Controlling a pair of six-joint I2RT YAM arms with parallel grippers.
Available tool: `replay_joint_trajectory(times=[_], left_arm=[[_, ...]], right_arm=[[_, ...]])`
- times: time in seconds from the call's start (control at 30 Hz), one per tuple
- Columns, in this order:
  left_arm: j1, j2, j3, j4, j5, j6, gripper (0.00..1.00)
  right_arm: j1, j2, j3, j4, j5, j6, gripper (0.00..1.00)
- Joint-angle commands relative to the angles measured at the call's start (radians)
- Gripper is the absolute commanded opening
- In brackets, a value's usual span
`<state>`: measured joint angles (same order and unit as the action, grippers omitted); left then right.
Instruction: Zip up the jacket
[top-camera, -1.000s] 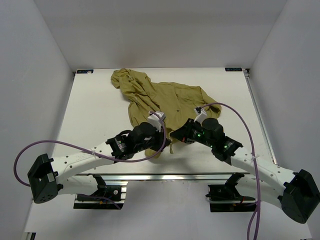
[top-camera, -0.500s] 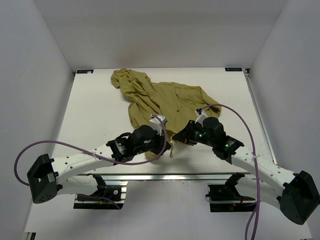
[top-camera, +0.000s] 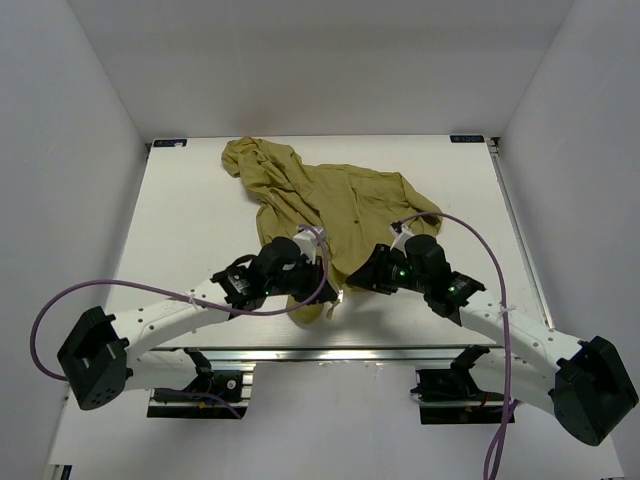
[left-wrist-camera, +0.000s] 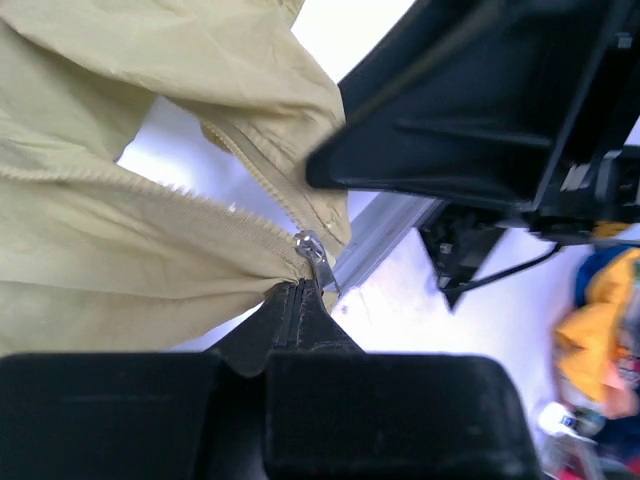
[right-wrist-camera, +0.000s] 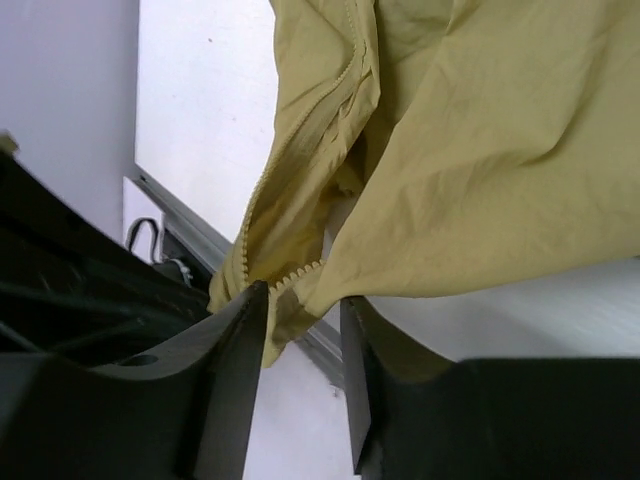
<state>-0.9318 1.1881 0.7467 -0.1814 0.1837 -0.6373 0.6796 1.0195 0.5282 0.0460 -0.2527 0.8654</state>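
— Since you're close, what crowds you?
— My right arm (left-wrist-camera: 480, 100), black, upper right, beside the zip slider (left-wrist-camera: 312, 250).
— Claws?
— My left claw (left-wrist-camera: 265, 365) pinches the jacket (top-camera: 340, 200) hem, lower centre; my right claw (right-wrist-camera: 305, 300) is narrowly parted, hem in its gap. Its hood (top-camera: 255, 160) lies upper left; the jacket runs diagonally down from there.

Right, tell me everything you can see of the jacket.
The jacket is olive-yellow, thin, rumpled fabric, spread on the white table, hood at the far left. Its front is open: two rows of zipper teeth split apart from a metal slider at the near hem. The left jaws are shut on the dark zipper end right by the slider; the hem edge hangs between the right jaws, which stand apart.
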Motion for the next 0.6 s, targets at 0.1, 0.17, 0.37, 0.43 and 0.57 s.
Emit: replay_joint_trajectory(times=[0.1,0.17,0.37,0.43,0.57], left_arm=[[0.080,0.021,0.020,0.039,0.230,-0.019,0.00],[0.080,0.028,0.039,0.017,0.232,-0.019,0.00],[0.088,0.050,0.065,-0.015,0.227,-0.021,0.00],[0.093,0.062,0.086,-0.036,0.221,-0.019,0.00],[0.102,0.091,0.120,-0.070,0.220,-0.021,0.00]], right_arm=[[-0.006,-0.022,0.069,-0.038,-0.022,-0.111,0.52],[-0.005,-0.027,0.081,-0.055,-0.026,-0.140,0.55],[-0.006,-0.071,0.142,-0.196,-0.049,-0.305,0.62],[-0.002,-0.097,0.168,-0.283,-0.062,-0.423,0.71],[0.026,-0.168,0.182,-0.373,-0.057,-0.577,0.89]])
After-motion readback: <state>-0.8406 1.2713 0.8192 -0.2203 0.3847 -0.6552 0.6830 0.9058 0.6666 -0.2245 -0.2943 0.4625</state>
